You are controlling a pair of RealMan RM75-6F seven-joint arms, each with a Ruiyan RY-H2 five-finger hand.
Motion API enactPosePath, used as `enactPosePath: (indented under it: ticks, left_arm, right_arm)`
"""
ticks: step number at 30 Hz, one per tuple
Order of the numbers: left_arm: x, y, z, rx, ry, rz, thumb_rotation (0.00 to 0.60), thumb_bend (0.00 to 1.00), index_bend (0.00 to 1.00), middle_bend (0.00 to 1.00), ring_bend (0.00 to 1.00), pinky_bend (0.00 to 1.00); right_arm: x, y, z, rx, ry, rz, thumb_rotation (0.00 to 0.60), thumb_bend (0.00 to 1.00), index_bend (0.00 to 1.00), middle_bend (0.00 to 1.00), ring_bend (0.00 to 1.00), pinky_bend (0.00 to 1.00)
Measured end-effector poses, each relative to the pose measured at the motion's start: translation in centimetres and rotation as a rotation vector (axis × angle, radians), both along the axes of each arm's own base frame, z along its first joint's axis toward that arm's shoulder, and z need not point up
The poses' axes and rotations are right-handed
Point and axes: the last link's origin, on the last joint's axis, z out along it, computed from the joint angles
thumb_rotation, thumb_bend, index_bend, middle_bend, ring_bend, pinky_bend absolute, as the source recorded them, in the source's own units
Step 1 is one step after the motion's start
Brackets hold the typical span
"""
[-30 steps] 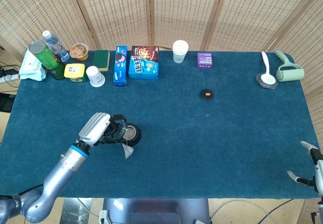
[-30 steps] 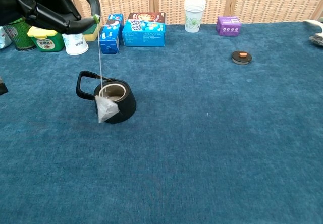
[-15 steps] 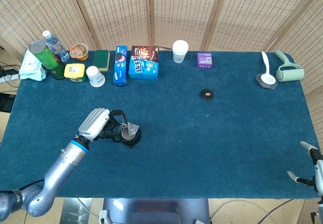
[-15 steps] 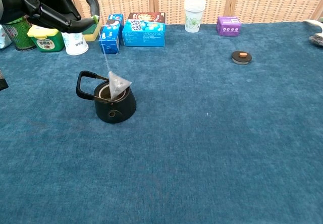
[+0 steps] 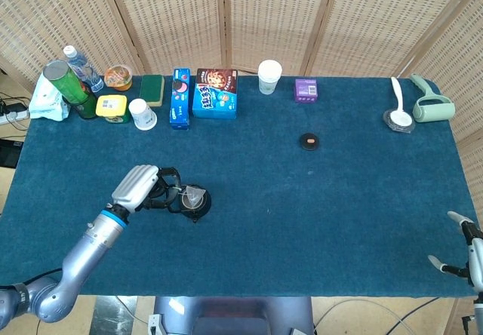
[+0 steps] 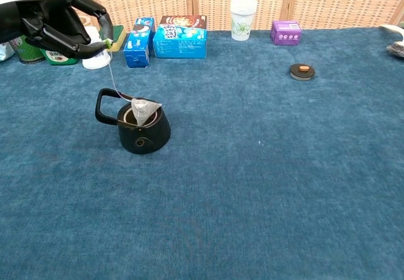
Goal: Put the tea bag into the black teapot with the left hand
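Observation:
The black teapot (image 6: 144, 133) (image 5: 195, 202) stands lidless on the blue cloth, handle to the left. A pale, translucent tea bag (image 6: 144, 110) (image 5: 195, 197) rests in its mouth, partly sticking up above the rim. Its string runs up and left to a green tag pinched in my left hand (image 6: 60, 24) (image 5: 142, 188), which hovers up and to the left of the pot. My right hand (image 5: 462, 248) hangs at the table's right front corner, fingers apart and holding nothing.
The teapot's small black lid (image 6: 302, 71) (image 5: 309, 141) lies to the right. Along the back edge stand blue boxes (image 6: 182, 37), a paper cup (image 6: 243, 9), a purple box (image 6: 286, 32), cans and bottles (image 5: 72, 86). A white spoon and roller (image 5: 419, 107) lie at the far right.
The tea bag hung beside the pot's front a second ago; my left hand swung it up over the rim and lowered it into the opening while drifting left.

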Motion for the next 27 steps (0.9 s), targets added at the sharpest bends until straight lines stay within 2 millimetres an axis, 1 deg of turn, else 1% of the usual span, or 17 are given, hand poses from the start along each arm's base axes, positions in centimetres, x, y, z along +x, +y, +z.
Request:
enactPosePath:
  ticks: [8, 13, 16, 19, 27]
  left_arm:
    - [-1.0, 0.0, 1.0, 0.024, 0.022, 0.024, 0.6, 0.57, 0.77, 1.0, 1.0, 1.0]
    - [-0.7, 0.0, 0.8, 0.014, 0.022, 0.013, 0.6, 0.57, 0.77, 1.0, 1.0, 1.0]
    - [-0.2, 0.0, 0.3, -0.006, 0.02, -0.003, 0.6, 0.57, 0.77, 1.0, 1.0, 1.0]
    - [0.9, 0.0, -0.3, -0.02, 0.01, -0.029, 0.6, 0.57, 0.77, 1.0, 1.0, 1.0]
    - [3.7, 0.1, -1.9, -0.052, 0.076, -0.132, 0.6, 0.57, 0.77, 1.0, 1.0, 1.0]
  right_arm:
    - [0.2, -0.5, -0.2, 0.01, 0.003, 0.008, 0.6, 0.09, 0.18, 0.22, 0.31, 0.24]
    - [0.3, -0.4, -0.1, 0.005, 0.003, 0.009, 0.6, 0.09, 0.18, 0.22, 0.31, 0.24]
    - [0.1, -0.2, 0.0, -0.001, 0.004, 0.001, 0.6, 0.09, 0.18, 0.22, 0.31, 0.24]
    - [0.0, 0.1, 0.1, -0.002, 0.0, -0.006, 0.6, 0.09, 0.18, 0.22, 0.31, 0.24]
    - [-0.2, 0.3, 0.4, -0.009, -0.012, -0.001, 0.6, 0.09, 0.18, 0.22, 0.31, 0.24]
